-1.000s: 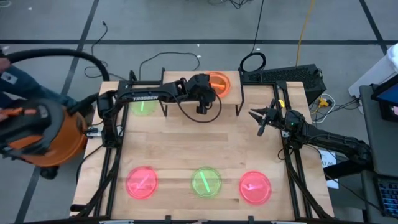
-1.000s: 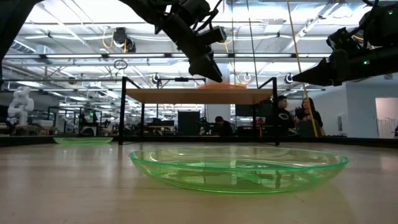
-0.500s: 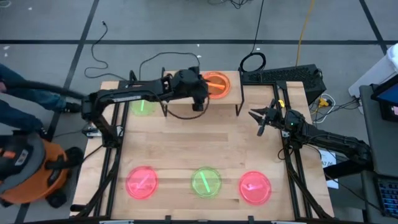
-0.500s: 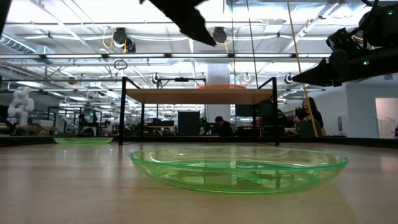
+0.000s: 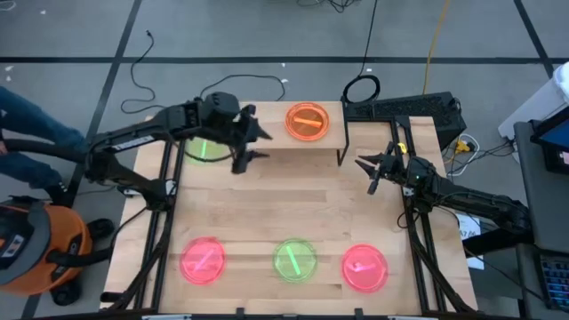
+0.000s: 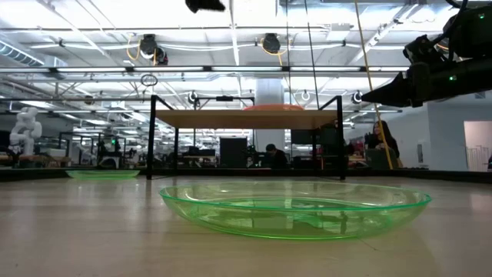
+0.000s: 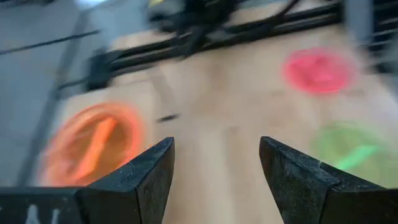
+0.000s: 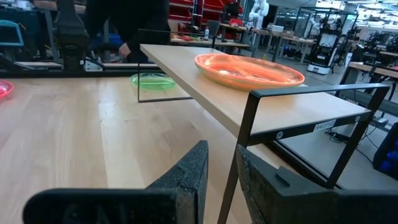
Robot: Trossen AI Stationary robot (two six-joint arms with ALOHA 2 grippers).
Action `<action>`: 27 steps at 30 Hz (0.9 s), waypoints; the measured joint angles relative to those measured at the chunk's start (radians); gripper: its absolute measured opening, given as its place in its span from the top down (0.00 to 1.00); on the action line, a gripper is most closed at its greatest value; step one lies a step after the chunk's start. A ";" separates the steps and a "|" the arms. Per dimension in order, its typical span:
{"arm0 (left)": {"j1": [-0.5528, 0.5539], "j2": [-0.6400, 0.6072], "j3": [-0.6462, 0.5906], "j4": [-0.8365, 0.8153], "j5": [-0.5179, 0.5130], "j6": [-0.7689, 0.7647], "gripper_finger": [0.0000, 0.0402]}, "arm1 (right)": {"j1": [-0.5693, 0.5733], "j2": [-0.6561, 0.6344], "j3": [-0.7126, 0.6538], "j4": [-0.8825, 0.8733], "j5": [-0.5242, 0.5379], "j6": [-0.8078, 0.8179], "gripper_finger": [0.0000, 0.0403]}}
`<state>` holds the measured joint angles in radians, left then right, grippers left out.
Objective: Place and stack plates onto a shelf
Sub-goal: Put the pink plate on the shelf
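Looking down, your shelf (image 5: 293,133) spans the table's far edge with one orange plate (image 5: 308,121) on it. Left gripper (image 5: 252,145) hovers empty beside it, fingers wide, over a green plate (image 5: 204,149). Right gripper (image 5: 366,169) waits, fingers narrow and empty. Three plates (image 5: 293,260) line the near edge.

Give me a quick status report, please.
Left gripper open, empty, beside shelf. Right gripper idle. Orange plate on shelf. Nothing blocking.
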<state>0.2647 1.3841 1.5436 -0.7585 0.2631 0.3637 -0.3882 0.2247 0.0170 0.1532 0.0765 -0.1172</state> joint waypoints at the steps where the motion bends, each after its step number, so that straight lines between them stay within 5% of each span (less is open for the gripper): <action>1: -0.001 -0.009 0.000 -0.002 0.057 0.001 0.40 | 0.000 0.000 0.000 0.000 0.000 0.000 0.83; 6: -0.020 -0.022 0.000 0.042 0.287 -0.104 0.40 | 0.000 0.000 0.000 0.000 0.000 0.000 0.83; 17: -0.042 -0.016 -0.001 0.053 0.278 -0.102 0.40 | 0.000 0.000 0.000 0.036 0.000 0.014 0.83; 27: 0.058 -0.140 -0.043 0.105 0.370 -0.096 0.40 | 0.000 0.000 0.000 0.400 -0.029 0.401 0.83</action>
<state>0.3223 1.2444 1.5011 -0.6536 0.6335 0.2673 -0.3878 0.2245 0.0166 0.5535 0.0471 0.2835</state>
